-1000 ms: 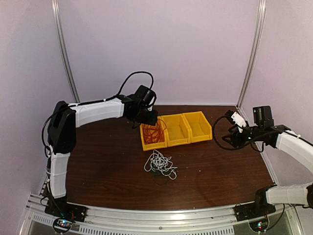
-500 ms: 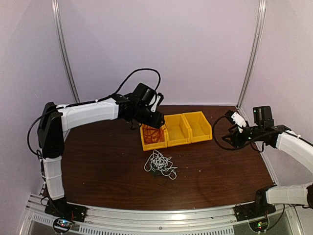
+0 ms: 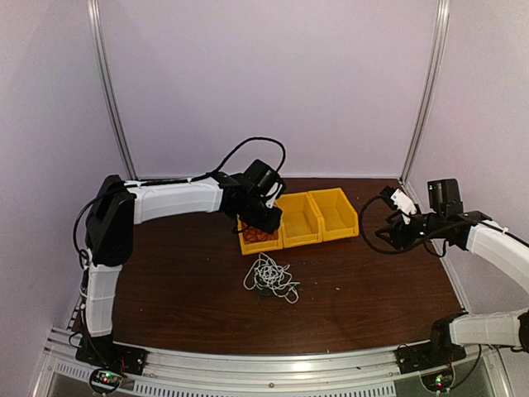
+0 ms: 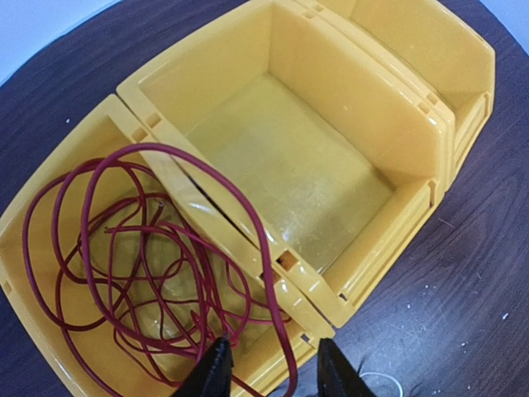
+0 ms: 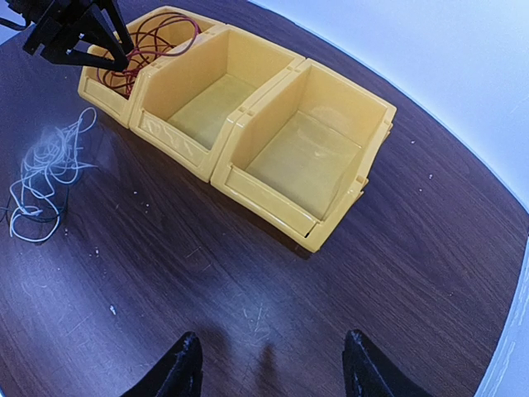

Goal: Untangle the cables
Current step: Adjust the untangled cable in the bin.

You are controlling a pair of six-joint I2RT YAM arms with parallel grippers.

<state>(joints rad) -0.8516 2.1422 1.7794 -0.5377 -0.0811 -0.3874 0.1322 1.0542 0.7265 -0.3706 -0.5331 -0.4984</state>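
Note:
The red cable (image 4: 258,234) lies coiled in the leftmost yellow bin (image 4: 50,347), with one loop arching up over the wall beside the middle bin (image 4: 281,157). My left gripper (image 4: 273,382) is open just above that bin's front corner; a strand of the red cable runs between its fingers, not pinched. In the top view the left gripper (image 3: 269,219) covers most of the red cable (image 3: 256,236). The white cable (image 3: 270,277) lies in a loose clump on the table in front of the bins; a dark wire seems to lie under it. My right gripper (image 5: 271,374) is open and empty, above the table.
Three yellow bins stand in a row at the back: left (image 3: 248,246), middle (image 3: 299,236) and right (image 3: 339,229). The middle and right bins (image 5: 273,203) hold nothing. The white clump (image 5: 45,169) shows at the left of the right wrist view. The right arm (image 3: 488,240) hovers by the right wall.
My left gripper has moved right and forward over the left bin and lower. The red cable has sunk into the bin. The right arm has not moved.

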